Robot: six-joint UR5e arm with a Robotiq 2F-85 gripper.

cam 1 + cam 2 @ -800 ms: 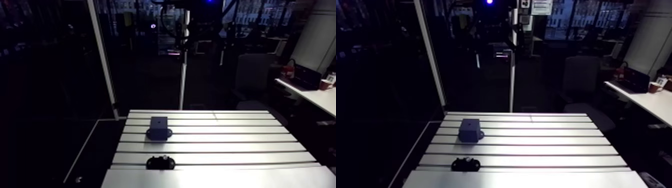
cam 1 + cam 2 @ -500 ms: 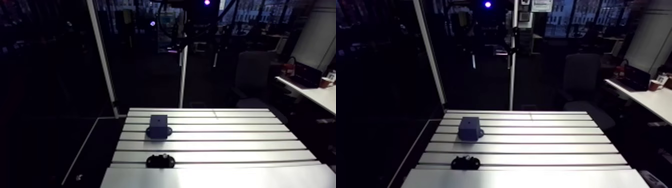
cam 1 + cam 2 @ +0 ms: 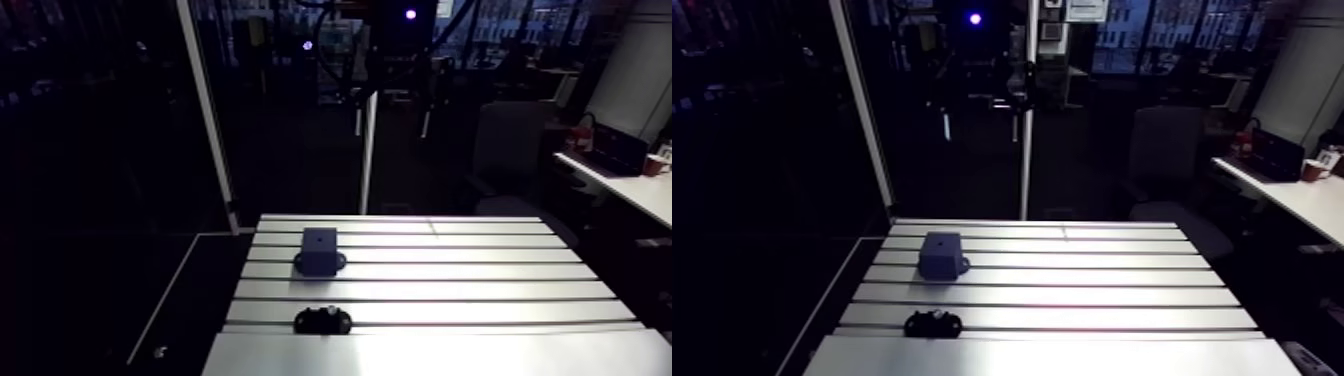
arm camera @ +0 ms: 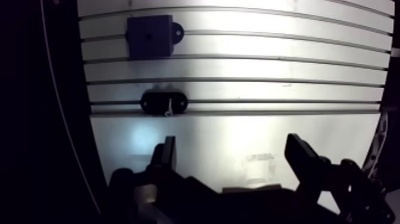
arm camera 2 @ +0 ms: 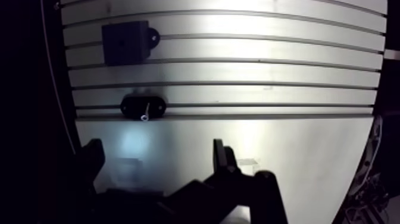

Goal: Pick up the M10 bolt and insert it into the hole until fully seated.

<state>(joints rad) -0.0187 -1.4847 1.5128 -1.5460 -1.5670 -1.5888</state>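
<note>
Gripper (image 4: 232, 149) is hanging wide, empty, so the reaching step seems to be starting. Bolt (image 4: 169, 106) is lying at its eleven o'clock, wanting centring overhead

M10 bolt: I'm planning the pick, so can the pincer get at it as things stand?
Probably yes. The M10 bolt lies exposed on its black holder, ahead of the open pincer, with only bare table between.
</note>
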